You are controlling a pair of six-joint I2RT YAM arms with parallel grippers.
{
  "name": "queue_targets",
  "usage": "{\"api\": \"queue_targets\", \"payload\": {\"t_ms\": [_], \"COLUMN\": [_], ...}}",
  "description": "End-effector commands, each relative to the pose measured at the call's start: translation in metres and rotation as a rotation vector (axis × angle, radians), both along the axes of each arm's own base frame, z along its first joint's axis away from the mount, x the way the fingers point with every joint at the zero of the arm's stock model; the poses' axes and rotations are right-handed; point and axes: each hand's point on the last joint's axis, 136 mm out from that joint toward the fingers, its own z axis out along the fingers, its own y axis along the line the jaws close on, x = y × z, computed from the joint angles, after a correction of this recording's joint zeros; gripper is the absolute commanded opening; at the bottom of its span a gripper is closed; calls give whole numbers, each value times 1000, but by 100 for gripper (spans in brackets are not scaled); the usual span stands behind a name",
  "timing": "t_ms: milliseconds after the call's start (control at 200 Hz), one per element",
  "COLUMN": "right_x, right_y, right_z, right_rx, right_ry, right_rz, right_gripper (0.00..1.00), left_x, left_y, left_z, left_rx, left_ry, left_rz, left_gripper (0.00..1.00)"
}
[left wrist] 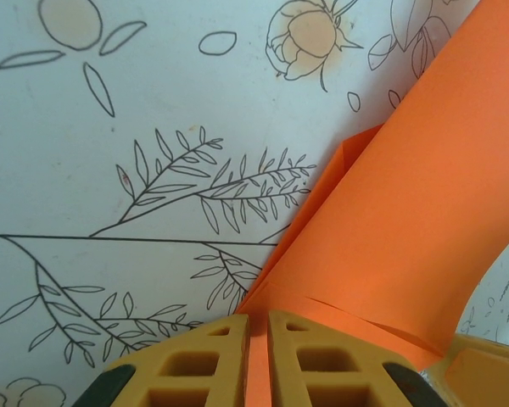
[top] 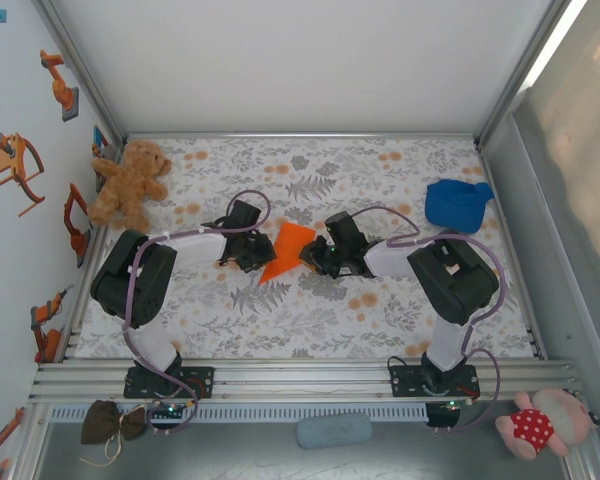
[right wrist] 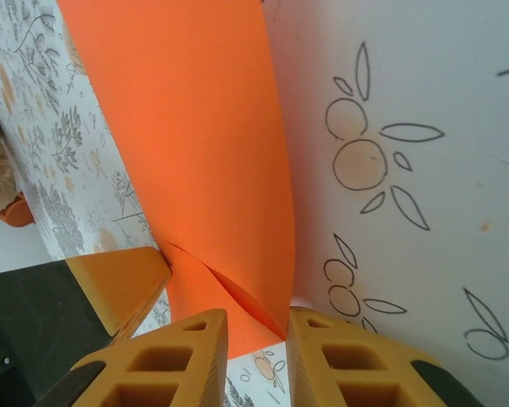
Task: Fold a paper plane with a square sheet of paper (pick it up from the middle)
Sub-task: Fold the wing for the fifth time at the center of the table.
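Observation:
The square sheet of paper [top: 288,250], bright orange and partly folded into a pointed shape, is held up off the middle of the floral table between both arms. My left gripper [top: 263,262] is shut on its left edge; in the left wrist view the paper [left wrist: 407,220] runs down into the thin slit of the left gripper [left wrist: 258,326]. From the right, my right gripper [top: 312,255] reaches the sheet. In the right wrist view the right gripper [right wrist: 256,326] has its jaws a little apart, and the bowed, layered lower edge of the paper [right wrist: 195,144] sits loosely in the gap.
A brown teddy bear [top: 130,183] sits at the back left. A blue cloth lump [top: 457,203] lies at the back right. Metal frame posts and walls bound the floral tablecloth [top: 310,320]. A pink toy [top: 540,425] lies outside the front rail.

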Motion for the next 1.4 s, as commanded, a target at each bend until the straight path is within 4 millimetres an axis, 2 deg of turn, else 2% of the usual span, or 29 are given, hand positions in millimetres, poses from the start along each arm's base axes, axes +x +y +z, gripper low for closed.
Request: {"api": "queue_targets", "payload": {"t_ms": [0,265,401,541,681,801,1117,1392], "right_x": [2,5,7,10,12,13,10,11], "right_y": [11,16,18,17,14,13,11,10], "right_z": [3,6,7,11,19,27,48,56], "right_rx": [38,80,86,85,81,88,117,85], "right_ry": [-2,-5,-14,-30,-51,-65,-31,8], "right_rz": [14,6,7,-6,-21,-34,-63,-70], "right_gripper": [24,23,16,7,1,0,0,0], "left_x": [-17,-15,-13,-11,-12,-16,-28,-25], "left_y": [9,8,7,5,5,3,-2,-16], "left_z": [-8,-4,3,21,43,57,62,77], "left_rx": [31,21,15,-4,-1,13,68,166], "left_ry": [77,70,54,0,-95,-192,-441,-673], "left_rz": [12,10,5,-6,-38,-96,-272,-455], "left_gripper": [16,16,17,20,28,33,50,57]}}
